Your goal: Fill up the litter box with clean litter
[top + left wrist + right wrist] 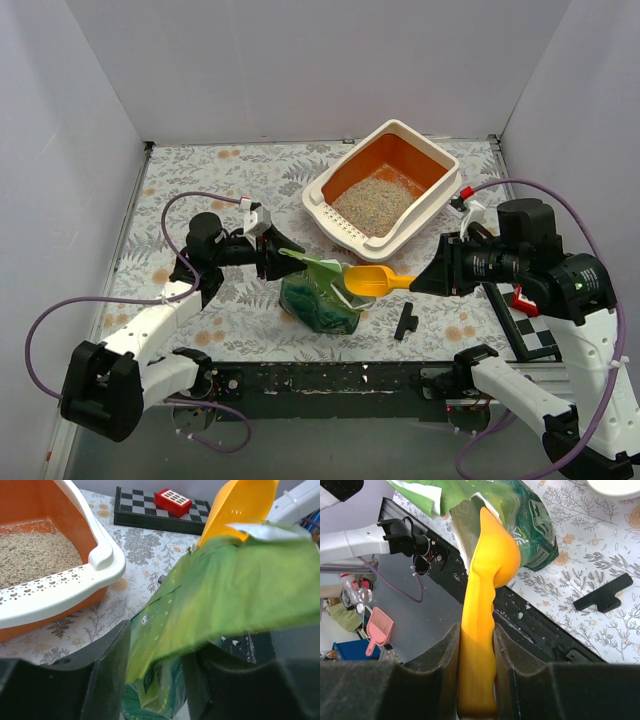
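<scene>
The litter box (pixel 432 160), cream outside and orange inside, stands at the back right with a bed of clean litter (pixel 372 205) in it; the left wrist view shows its slotted rim (pixel 60 592) and the litter (pixel 35 555). A green bag (pixel 318 298) sits at the front centre. My left gripper (pixel 276 255) has the bag's raised flap (pixel 225 590) between its jaws, which stand partly apart (pixel 157 640). My right gripper (pixel 425 278) is shut on the handle of a yellow scoop (pixel 485 580), whose bowl (pixel 365 280) is at the bag's mouth.
A black T-shaped piece (pixel 404 322) lies on the floral cloth near the front edge. A checkerboard (pixel 150 510) with a red block (pixel 172 502) sits at the right. White walls enclose the table on three sides. A black rail (pixel 330 375) runs along the front.
</scene>
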Controlling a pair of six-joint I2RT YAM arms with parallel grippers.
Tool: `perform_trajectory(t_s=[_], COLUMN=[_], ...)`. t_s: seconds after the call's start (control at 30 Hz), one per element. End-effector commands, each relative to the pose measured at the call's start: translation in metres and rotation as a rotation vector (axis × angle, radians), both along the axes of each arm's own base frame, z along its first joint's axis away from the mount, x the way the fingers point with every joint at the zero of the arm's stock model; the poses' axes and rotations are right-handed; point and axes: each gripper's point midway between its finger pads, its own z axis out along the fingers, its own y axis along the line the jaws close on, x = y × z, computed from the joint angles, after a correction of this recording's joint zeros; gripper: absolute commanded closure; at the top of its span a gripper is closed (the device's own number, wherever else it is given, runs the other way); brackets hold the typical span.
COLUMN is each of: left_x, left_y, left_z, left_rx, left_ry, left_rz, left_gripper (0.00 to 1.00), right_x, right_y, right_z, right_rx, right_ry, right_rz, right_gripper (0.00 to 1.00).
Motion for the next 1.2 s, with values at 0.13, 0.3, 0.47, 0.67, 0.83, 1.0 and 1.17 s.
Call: perform_trajectory(t_s=[0.13,0.3,0.47,0.67,0.83,1.0,1.17], left_x=[-0.001,-0.004,-0.017,-0.031,-0.038,-0.045,-0.052], left_y=[-0.004,0.000,0.006,0.014,0.017,0.015,0.010], left_z=[0.003,0.019,0.035,0.028,0.015,0.009,0.007], left_rx=[-0.013,-0.038,-0.071,-0.057,-0.049,-0.057,-0.053], left_ry=[-0.035,-0.080,-0.106,-0.122,-0.119,-0.118,-0.120], left_rz=[-0.001,0.067,0.112,0.151,0.162,0.155,0.132], left_gripper=[1.00,1.00,1.00,1.00,1.00,1.00,1.00], right_x=[0.003,0.009,0.018,0.024,0.031,0.037,0.046], right_y=[0.005,0.007,0.013,0.029,0.043,0.046,0.056], right_z=[-0.011,-0.021,-0.031,-0.047,-0.063,-0.098,-0.132], right_rx=[-0.004,-0.021,-0.053,-0.158,-0.259,-0.345,-0.346], right_ry=[0.042,0.094,0.143,0.201,0.239,0.310,0.337], right_rz=[0.024,0.017,0.017,0.042,0.081,0.123,0.133], right_gripper=[0.99,0.99,0.99,0.99,0.99,0.99,0.99])
